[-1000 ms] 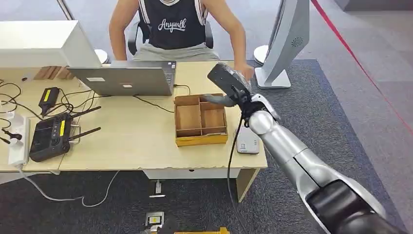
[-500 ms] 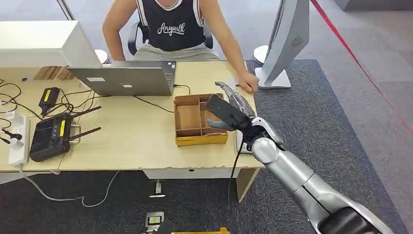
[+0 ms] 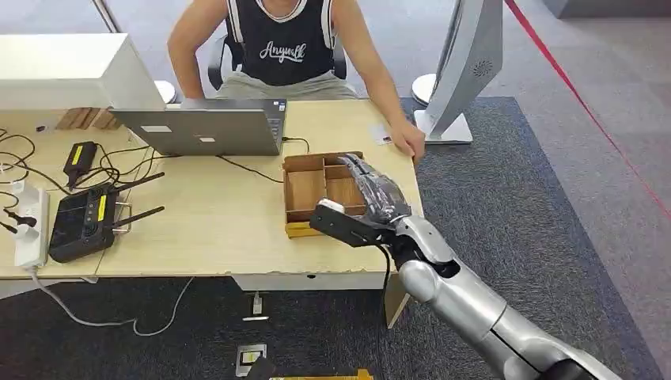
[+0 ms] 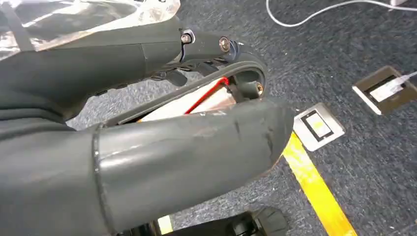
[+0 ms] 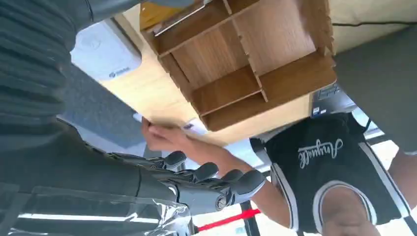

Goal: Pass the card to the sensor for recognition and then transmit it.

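My right hand (image 3: 362, 208) hovers with fingers spread over the near right corner of the wooden divided box (image 3: 305, 190), holding nothing. A white card (image 3: 381, 135) lies at the desk's far right edge, next to a seated person's hand (image 3: 409, 145). In the right wrist view the person's hand (image 5: 164, 137) rests against the card (image 5: 195, 127), beyond the box (image 5: 246, 64), and the white card sensor (image 5: 105, 51) sits on the desk beside the box. My left hand (image 4: 196, 98) hangs over the carpet, a finger curled towards the thumb; something pale with a red line shows between them.
A grey laptop (image 3: 202, 127) stands at the desk's back, a black controller (image 3: 79, 222) and a power strip (image 3: 28, 229) with cables on the left. A tall white stand (image 3: 463, 71) rises off the desk's far right corner. Carpet lies to the right.
My right arm has drawn back from the desk's far right towards me and lowered over the box's near corner. The person's hand has come down beside the card.
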Controlling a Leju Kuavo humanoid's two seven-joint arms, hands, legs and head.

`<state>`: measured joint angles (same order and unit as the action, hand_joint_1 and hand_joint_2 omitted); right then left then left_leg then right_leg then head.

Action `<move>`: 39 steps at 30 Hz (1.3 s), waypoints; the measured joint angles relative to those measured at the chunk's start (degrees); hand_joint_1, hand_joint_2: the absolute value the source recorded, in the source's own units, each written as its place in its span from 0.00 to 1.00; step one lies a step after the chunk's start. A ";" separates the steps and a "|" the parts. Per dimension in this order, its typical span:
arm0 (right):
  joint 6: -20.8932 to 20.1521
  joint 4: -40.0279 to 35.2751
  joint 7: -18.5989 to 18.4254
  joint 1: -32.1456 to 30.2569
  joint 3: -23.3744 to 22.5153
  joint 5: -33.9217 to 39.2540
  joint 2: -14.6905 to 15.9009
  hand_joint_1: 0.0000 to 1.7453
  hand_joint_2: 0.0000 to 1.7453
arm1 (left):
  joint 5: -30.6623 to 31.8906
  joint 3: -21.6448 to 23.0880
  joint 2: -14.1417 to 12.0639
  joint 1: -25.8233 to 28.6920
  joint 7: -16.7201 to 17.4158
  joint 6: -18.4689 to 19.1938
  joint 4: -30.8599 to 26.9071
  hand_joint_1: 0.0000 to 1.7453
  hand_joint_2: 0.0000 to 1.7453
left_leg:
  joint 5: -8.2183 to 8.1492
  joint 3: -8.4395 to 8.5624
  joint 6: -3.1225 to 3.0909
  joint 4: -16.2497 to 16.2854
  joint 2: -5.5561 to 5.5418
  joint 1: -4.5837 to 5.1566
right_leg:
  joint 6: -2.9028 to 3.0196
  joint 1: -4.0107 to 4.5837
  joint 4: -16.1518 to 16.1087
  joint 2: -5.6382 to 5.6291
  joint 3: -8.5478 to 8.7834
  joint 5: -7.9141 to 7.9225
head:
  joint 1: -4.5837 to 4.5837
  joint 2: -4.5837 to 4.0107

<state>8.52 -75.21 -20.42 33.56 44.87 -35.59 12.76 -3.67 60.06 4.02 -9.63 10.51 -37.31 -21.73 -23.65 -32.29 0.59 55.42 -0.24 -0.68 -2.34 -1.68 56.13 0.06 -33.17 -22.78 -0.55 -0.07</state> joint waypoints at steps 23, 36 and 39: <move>4.41 1.57 -1.40 -1.56 -0.30 -15.90 0.94 0.00 1.00 | -2.38 -23.82 -0.02 5.51 -22.21 -0.46 0.02 0.00 0.00 | 0.00 0.00 0.00 0.00 0.02 0.00 | 0.03 0.00 0.00 0.00 -0.01 -0.02 | 0.00 0.00; 4.59 5.88 1.01 -0.64 -0.83 -19.51 -0.79 0.00 1.00 | -4.70 -29.97 0.48 6.66 -17.72 -0.46 -1.49 0.00 0.00 | -0.01 -0.04 0.00 -0.01 -0.01 -0.01 | 0.03 0.00 0.00 0.00 0.00 -0.02 | 0.00 0.00; 3.56 7.22 1.66 -0.24 -0.77 -19.01 -1.73 0.00 1.00 | -5.55 -29.99 0.48 6.64 -17.40 -0.46 -1.90 0.00 0.00 | -0.01 -0.04 0.00 -0.01 0.00 -0.01 | 0.03 0.01 0.00 0.00 -0.01 -0.03 | 0.00 0.00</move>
<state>12.09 -68.00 -18.75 33.32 44.11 -54.60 11.04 -9.23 30.07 4.50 -2.98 -6.88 -37.77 -23.63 -23.66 -32.33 0.60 55.41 -0.24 -0.70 -2.31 -1.66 56.13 0.06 -33.17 -22.81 -0.55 -0.07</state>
